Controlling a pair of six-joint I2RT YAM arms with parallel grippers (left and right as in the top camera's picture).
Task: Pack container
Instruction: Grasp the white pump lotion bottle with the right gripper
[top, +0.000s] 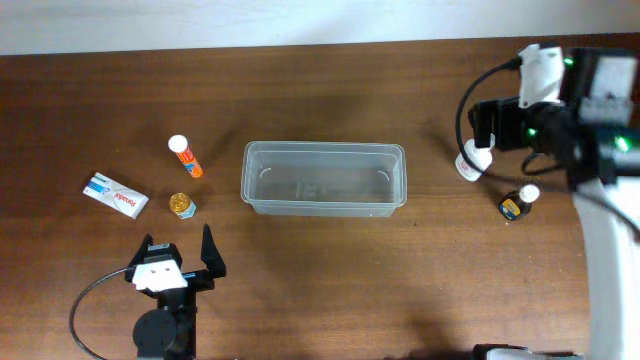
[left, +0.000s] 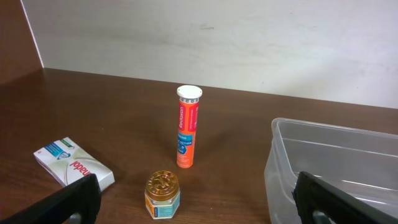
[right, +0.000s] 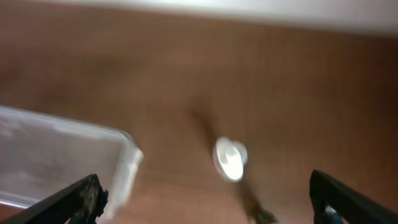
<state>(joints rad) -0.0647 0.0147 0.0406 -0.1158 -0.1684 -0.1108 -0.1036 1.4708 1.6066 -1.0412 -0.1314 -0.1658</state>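
The container (top: 323, 148) is a clear shallow tub at the table's middle, with nothing in it. Its left end shows in the left wrist view (left: 281, 163) and a blurred corner in the right wrist view (right: 118, 165). My left gripper (top: 178, 252) stands open near the front edge, facing a small gold-lidded jar (left: 162, 195) and an upright orange tube (left: 187, 127). My right gripper (top: 483, 133) hangs open over a white-capped bottle (top: 472, 163) right of the container. That bottle's cap (right: 230, 159) shows blurred between the spread fingers.
A white medicine box (top: 117, 195) lies left of the jar (top: 182, 205) and the tube (top: 186, 157). A dark bottle with a white cap (top: 517, 203) stands right of the white bottle. A pale wall runs along the table's far edge.
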